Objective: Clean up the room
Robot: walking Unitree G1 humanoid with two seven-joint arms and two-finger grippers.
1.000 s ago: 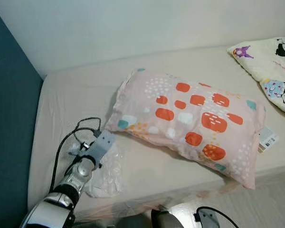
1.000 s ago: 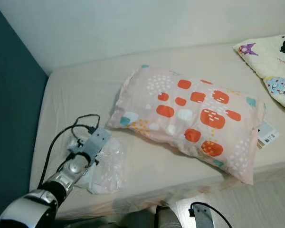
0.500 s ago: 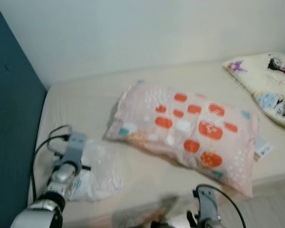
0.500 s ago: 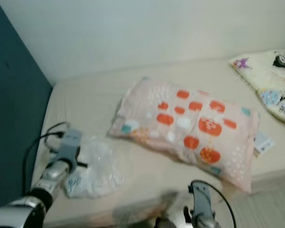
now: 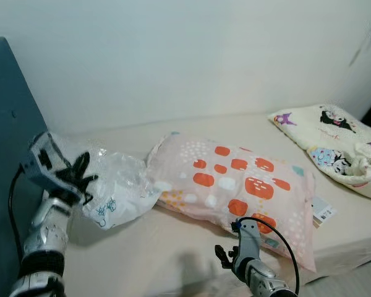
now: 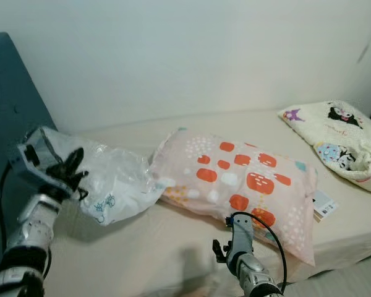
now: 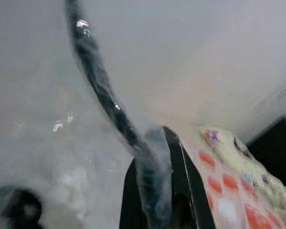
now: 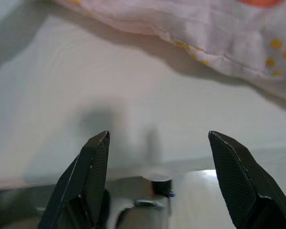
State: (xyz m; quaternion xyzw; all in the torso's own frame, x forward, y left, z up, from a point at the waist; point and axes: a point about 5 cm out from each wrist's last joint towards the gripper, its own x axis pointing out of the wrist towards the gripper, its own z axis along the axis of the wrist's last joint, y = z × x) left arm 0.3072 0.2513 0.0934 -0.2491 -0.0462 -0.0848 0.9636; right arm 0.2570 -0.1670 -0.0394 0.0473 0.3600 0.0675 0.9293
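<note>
A crumpled clear plastic bag [image 5: 114, 189] with blue print hangs in the air above the bed's left end, beside the pink pillow. My left gripper [image 5: 76, 176] is shut on the bag's left side and holds it up; in the left wrist view the film [image 7: 62, 143] drapes over the black fingers [image 7: 155, 191]. My right gripper [image 8: 164, 176] is open and empty, low at the bed's front edge, its wrist [image 5: 246, 244] below the pillow.
A pink pillow [image 5: 235, 185] with orange and white spots lies across the middle of the cream bed [image 5: 161, 247]. A cartoon-print blanket [image 5: 334, 145] lies at the right end. A blue headboard [image 5: 9, 124] stands on the left, a white wall behind.
My left gripper has lifted the plastic bag off the mattress and up to the left. The right arm has risen into view, and the camera has tilted up.
</note>
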